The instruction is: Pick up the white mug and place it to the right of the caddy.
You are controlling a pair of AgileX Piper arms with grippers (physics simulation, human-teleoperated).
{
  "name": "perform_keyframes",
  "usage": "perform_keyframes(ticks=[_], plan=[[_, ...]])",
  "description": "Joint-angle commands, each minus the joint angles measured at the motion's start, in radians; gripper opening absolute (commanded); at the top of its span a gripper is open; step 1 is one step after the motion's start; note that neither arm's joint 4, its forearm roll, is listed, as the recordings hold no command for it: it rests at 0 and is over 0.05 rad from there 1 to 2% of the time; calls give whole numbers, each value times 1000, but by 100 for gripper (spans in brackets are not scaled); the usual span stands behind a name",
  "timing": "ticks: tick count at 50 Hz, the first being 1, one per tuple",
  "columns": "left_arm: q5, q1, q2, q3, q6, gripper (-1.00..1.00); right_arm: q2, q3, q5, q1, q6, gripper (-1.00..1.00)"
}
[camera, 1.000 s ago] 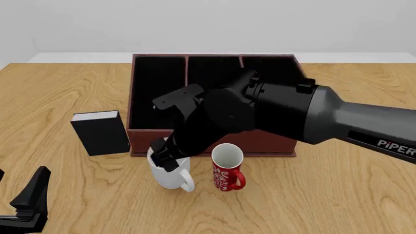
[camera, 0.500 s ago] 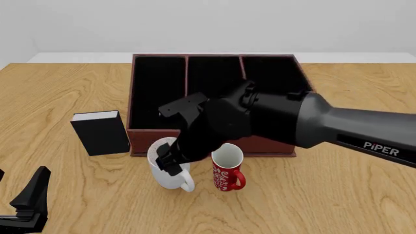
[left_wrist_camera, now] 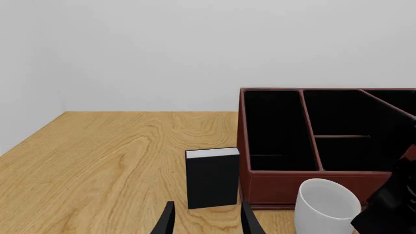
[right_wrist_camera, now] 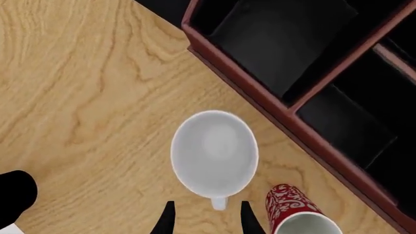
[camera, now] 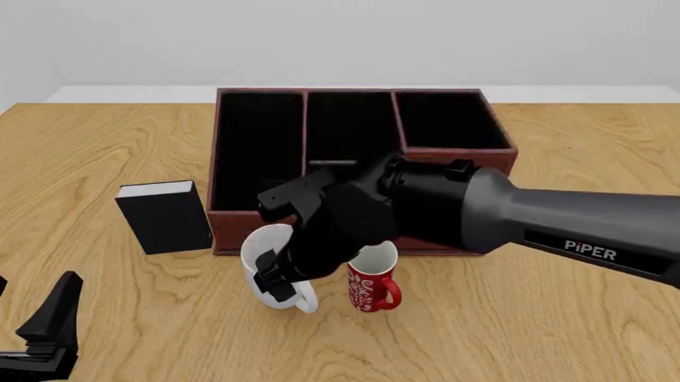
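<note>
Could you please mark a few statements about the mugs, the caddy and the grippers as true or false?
1. The white mug stands upright on the table. True.
2. The red mug sits inside a compartment of the caddy. False: it stands on the table in front of the caddy.
3. The right gripper is open, its fingers either side of the white mug's handle. True.
4. The black box lies right of the caddy. False: it stands to its left.
5. The left gripper holds the white mug. False: it is open, holding nothing.
</note>
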Motion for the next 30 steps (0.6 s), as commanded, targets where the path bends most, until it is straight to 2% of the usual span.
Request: perform_keyframes(ticks=[1, 30], plan=[[0, 0, 0, 0, 0, 100, 12, 7, -4, 2, 5, 100], [0, 0, 0, 0, 0, 100, 34, 17, -28, 5, 23, 100]])
